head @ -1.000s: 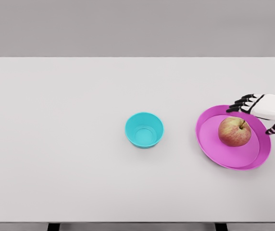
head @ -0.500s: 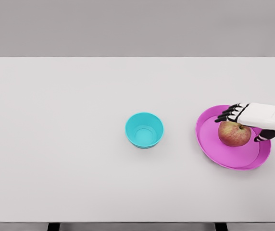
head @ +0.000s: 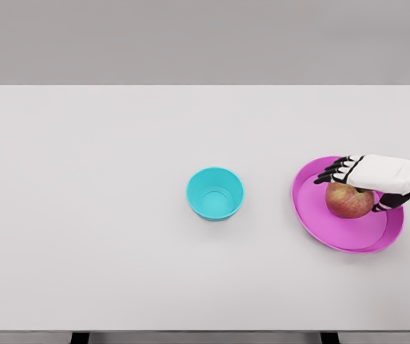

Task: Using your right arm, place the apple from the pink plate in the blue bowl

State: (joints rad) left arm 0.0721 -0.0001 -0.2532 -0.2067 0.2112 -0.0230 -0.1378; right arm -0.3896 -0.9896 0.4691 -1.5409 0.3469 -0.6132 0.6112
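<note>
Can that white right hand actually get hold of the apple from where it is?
Probably yes. The right hand is right over the apple on the pink plate, fingers spread, with nothing between them. Whether it touches yet is unclear.

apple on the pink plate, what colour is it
The apple is red blending into yellow-green, with a dark stem; the head view, the only one, shows it.

Simulated test scene: bare white table point(head: 119, 251), grey backdrop

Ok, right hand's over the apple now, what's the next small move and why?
Probably lower the right robot hand and close its spread fingers around the apple: it sits above the fruit, which rests ungrasped on the pink plate.
</note>
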